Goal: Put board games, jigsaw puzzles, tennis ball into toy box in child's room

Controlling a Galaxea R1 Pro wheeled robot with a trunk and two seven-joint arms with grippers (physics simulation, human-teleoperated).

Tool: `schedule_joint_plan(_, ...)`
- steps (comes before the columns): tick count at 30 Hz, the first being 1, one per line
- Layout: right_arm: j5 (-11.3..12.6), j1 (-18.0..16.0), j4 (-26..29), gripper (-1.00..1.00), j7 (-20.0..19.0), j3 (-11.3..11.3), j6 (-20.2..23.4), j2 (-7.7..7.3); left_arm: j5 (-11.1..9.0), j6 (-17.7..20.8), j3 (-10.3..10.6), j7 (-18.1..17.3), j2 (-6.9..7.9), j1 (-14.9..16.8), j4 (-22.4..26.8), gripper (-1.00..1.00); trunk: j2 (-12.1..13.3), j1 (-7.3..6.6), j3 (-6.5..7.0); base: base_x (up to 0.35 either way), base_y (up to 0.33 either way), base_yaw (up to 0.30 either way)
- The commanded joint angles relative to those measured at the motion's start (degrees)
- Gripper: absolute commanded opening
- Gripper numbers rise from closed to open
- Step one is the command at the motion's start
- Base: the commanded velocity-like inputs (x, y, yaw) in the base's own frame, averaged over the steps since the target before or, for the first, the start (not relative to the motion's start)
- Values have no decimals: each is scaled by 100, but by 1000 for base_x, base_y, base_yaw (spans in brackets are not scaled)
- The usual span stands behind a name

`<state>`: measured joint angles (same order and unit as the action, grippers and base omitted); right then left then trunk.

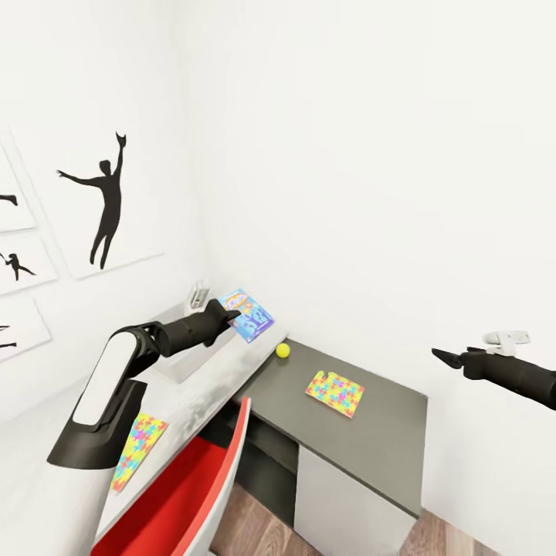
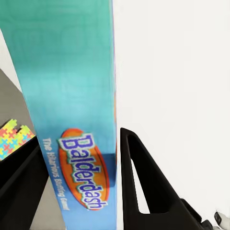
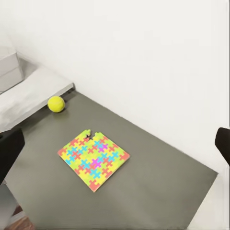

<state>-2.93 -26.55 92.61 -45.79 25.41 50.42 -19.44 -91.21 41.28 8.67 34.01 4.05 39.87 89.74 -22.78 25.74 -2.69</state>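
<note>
While closed, the left gripper [image 1: 230,315] clamps the board game [image 1: 249,314].

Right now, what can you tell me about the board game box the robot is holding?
The board game box is flat, with a teal top fading to blue and an orange oval reading "Balderdash". It looks like printed cardboard. The left gripper has it between its black fingers, lifted and tilted above the far end of the light desk, near the white wall.

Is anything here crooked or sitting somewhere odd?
Yes: the board game is up in the air, tilted, pinched in the left gripper. The tennis ball and a jigsaw puzzle lie loose on the grey table.
</note>
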Motion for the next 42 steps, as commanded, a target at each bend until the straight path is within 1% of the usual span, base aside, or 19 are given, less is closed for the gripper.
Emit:
schedule_joint_plan(1,-33,-10,3,100,-43,5,29,1,-81,-15,-28,56,23,-8,21,-100,-14,4,-14,0,0,-292)
schedule_joint_plan(6,-33,-9,3,100,-48,10,29,1,-81,-10,-260,60,111,-41,62,-100,-14,4,-14,0,0,-292)
schedule_joint_plan(7,-33,-9,3,100,-51,16,29,1,-84,25,-381,58,212,-49,70,-100,-14,4,-14,0,0,-292)
schedule_joint_plan(9,-33,-9,3,100,-52,20,29,1,-86,83,-475,56,287,-52,73,-100,-14,4,-14,0,0,-292)
schedule_joint_plan(10,-31,-8,3,100,-53,22,29,1,-88,222,-711,57,386,-47,77,-100,-14,4,-14,0,0,-292)
schedule_joint_plan(12,-31,-8,3,100,-53,22,29,1,-89,319,-821,64,411,-33,77,-100,-14,4,-14,0,0,-292)
schedule_joint_plan(14,-26,-8,3,100,-53,13,29,1,-89,497,-985,75,438,25,78,-100,-14,4,-14,0,0,-292)
schedule_joint_plan(20,-31,-8,3,100,-53,4,29,1,-96,553,-1035,82,454,97,79,-100,-14,4,-14,0,0,-292)
schedule_joint_plan(22,-31,-8,3,100,-53,5,29,1,-95,560,-1046,84,480,106,79,-100,-14,4,-14,0,0,-292)
schedule_joint_plan(24,-32,-8,3,100,-53,8,29,1,-105,567,-1105,83,596,101,79,-100,-14,4,-14,0,0,-292)
schedule_joint_plan(25,-30,-8,3,100,-53,14,29,1,-268,581,-1217,86,734,84,82,-100,-14,4,-14,0,0,-292)
schedule_joint_plan(28,-31,-8,3,100,-53,15,29,1,-558,590,-1325,94,918,66,92,-100,-14,4,-14,0,0,-292)
schedule_joint_plan(29,-30,-8,3,100,-53,11,29,1,-722,594,-1375,97,1074,53,97,-100,-14,4,-14,0,0,-261)
schedule_joint_plan(31,-29,-8,3,100,-53,5,29,1,-831,596,-1413,97,1243,45,100,-100,-14,4,-14,0,0,-202)
schedule_joint_plan(34,-28,-8,3,100,-53,-2,29,1,-945,598,-1497,97,1490,20,102,-100,-14,4,-14,0,0,-117)
schedule_joint_plan(37,-30,-8,3,100,-53,2,26,1,-1102,599,-1661,99,1709,-41,99,-100,-14,4,-14,0,0,-60)
schedule_joint_plan(38,-31,-8,3,100,-53,7,21,1,-1217,600,-1759,101,1827,-113,98,-100,-14,4,-14,0,0,-30)
schedule_joint_plan(41,-30,-8,3,100,-53,6,16,1,-1334,600,-1884,103,1982,-249,97,-100,-14,4,-14,0,0,-20)
schedule_joint_plan(42,-31,-8,3,100,-53,3,15,3,-1381,600,-1968,99,2074,-320,97,-100,-14,4,-14,0,0,-10)
